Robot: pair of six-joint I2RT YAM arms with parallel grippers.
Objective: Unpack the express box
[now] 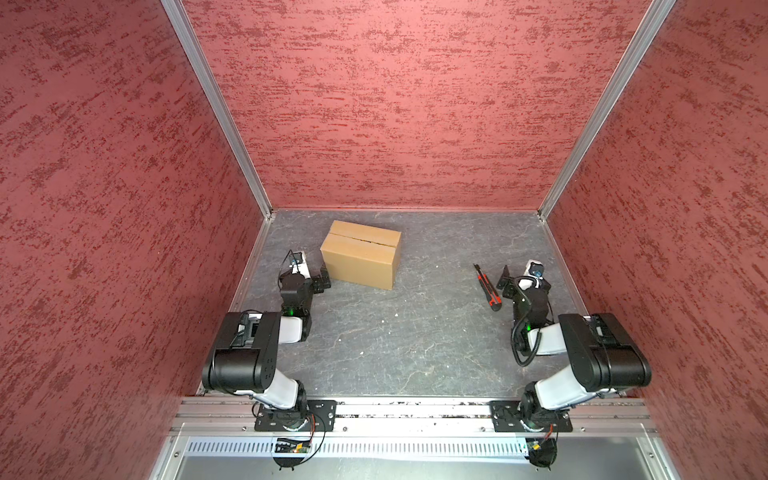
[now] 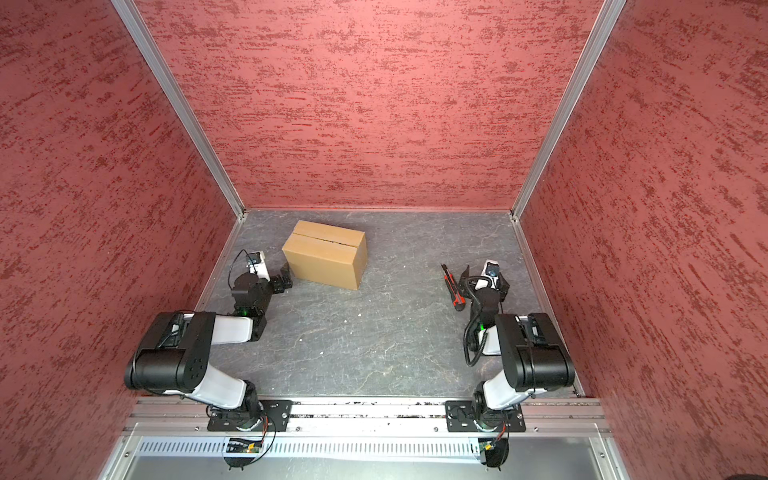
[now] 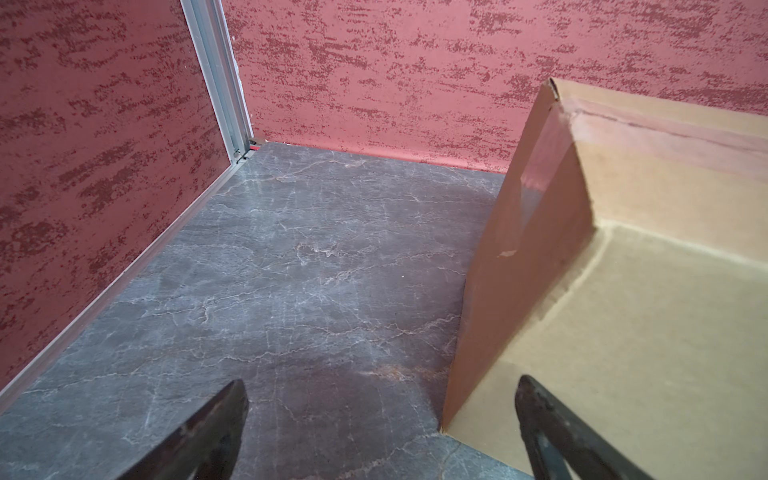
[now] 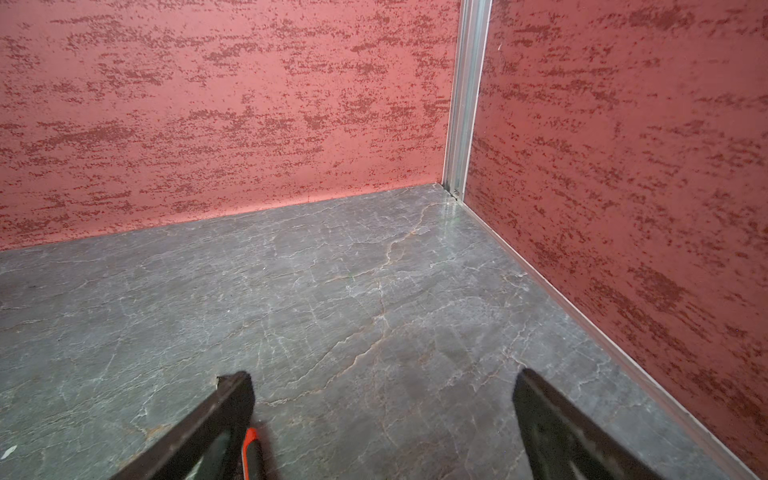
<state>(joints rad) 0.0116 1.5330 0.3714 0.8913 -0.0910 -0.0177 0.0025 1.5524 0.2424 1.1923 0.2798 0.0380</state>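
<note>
The express box (image 1: pixel 360 254) (image 2: pixel 325 254), a plain brown carton, stands with its flaps down on the back left of the grey tabletop (image 1: pixel 395 332). Clear tape runs along its centre seam. My left gripper (image 1: pixel 324 281) (image 2: pixel 286 280) is low beside the box's near left corner, open and holding nothing. In the left wrist view that corner of the box (image 3: pixel 623 299) lies between the spread fingers of my left gripper (image 3: pixel 380 388). On the right, my right gripper (image 1: pixel 523 277) (image 2: pixel 484 277) (image 4: pixel 380 386) is open over bare tabletop, with a red-and-black utility knife (image 1: pixel 487 289) (image 2: pixel 453 289) (image 4: pixel 250 451) lying just beside its left finger.
Red textured walls (image 1: pixel 395 104) close in the back and both sides, with aluminium posts (image 1: pixel 216 108) in the corners. A metal rail (image 1: pixel 415 415) carrying both arm bases runs along the front edge. Small white specks (image 1: pixel 361 353) dot the tabletop.
</note>
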